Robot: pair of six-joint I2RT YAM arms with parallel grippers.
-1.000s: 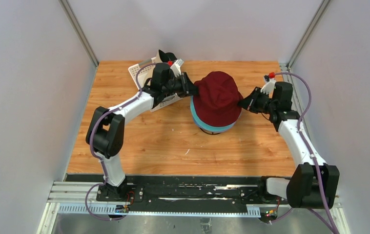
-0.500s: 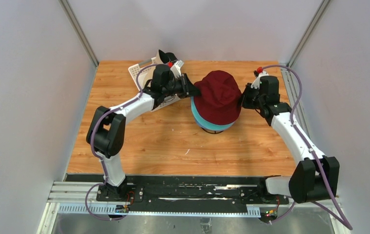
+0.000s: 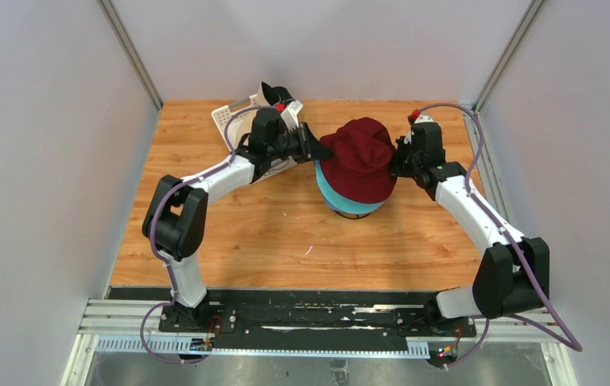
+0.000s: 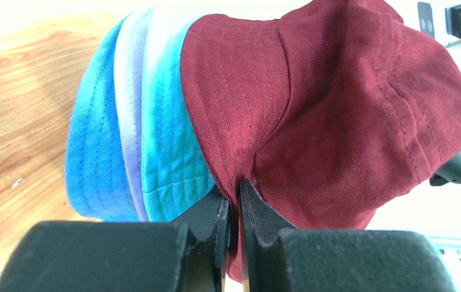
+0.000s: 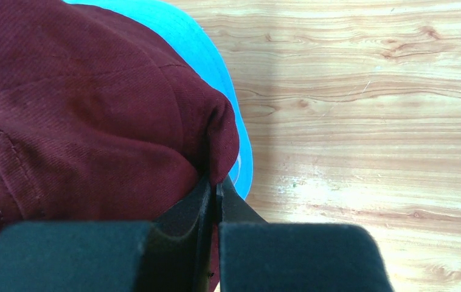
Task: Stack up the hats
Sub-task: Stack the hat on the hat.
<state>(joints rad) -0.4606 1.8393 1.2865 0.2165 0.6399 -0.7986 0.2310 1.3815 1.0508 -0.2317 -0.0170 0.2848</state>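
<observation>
A dark red hat (image 3: 361, 158) sits on top of a stack of hats at the table's middle back. Under it show a teal hat (image 4: 170, 152), a lavender hat (image 4: 132, 115) and a blue hat (image 4: 94, 140). My left gripper (image 3: 319, 149) is shut on the dark red hat's brim (image 4: 240, 182) from the left. My right gripper (image 3: 397, 158) pinches the brim's other side (image 5: 219, 146), also shut. The dark red crown looks bunched between the two grippers. A black hat (image 3: 274, 91) pokes up behind the left wrist.
A white lattice basket (image 3: 232, 119) lies at the back left, partly behind my left arm. A dark stand base (image 3: 342, 215) peeks out under the stack. Bare wooden table (image 3: 286, 241) lies in front, with grey walls on both sides.
My right gripper has swung in and back toward the stack, still holding the brim. The dark red hat has narrowed and bunched up on top. My left arm barely moved.
</observation>
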